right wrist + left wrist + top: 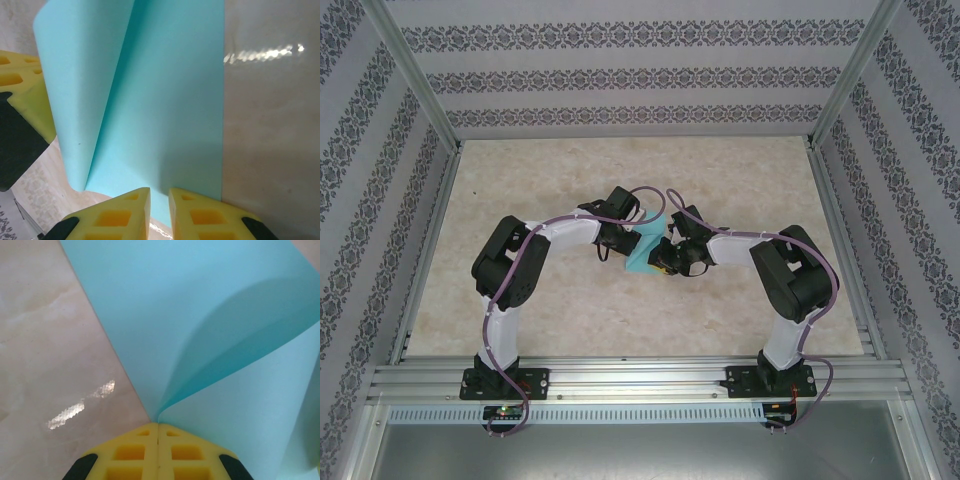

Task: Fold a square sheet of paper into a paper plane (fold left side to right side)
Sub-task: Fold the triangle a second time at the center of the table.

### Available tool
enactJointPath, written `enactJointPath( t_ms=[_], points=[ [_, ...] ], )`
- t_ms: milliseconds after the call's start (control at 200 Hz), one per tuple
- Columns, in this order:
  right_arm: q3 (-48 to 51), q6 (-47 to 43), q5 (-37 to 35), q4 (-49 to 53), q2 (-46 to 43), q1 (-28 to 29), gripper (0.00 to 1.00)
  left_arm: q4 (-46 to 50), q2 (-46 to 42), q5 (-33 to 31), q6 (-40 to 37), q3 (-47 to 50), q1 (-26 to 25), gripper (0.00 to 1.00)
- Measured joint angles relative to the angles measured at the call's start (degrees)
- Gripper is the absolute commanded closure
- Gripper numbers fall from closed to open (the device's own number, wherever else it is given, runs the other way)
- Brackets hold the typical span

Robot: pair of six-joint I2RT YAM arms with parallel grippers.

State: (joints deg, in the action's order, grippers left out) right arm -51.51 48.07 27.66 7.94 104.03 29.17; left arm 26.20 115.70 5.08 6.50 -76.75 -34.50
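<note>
The square sheet of paper is light teal and lies at the middle of the table between both arms. My left gripper is shut on one edge of the sheet and holds that side lifted, so it curls over the flat part towards the right. In the right wrist view my right gripper rests its tips on the near edge of the flat part, jaws a narrow gap apart with the sheet showing between them. One of the left gripper's yellow fingers stands beside the raised flap. From above, the grippers nearly touch.
The beige marbled table is bounded by patterned walls and metal posts at the back and sides. An aluminium rail carrying both arm bases runs along the near edge.
</note>
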Motion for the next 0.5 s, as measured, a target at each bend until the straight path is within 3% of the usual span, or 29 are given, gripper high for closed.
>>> enactJointPath(
  t_ms=[500],
  points=[
    [-2.38,2.10,1.62,-3.87,-2.91,-2.08,0.81,0.00,0.00,0.22,0.04,0.00,0.00,1.00]
  ],
)
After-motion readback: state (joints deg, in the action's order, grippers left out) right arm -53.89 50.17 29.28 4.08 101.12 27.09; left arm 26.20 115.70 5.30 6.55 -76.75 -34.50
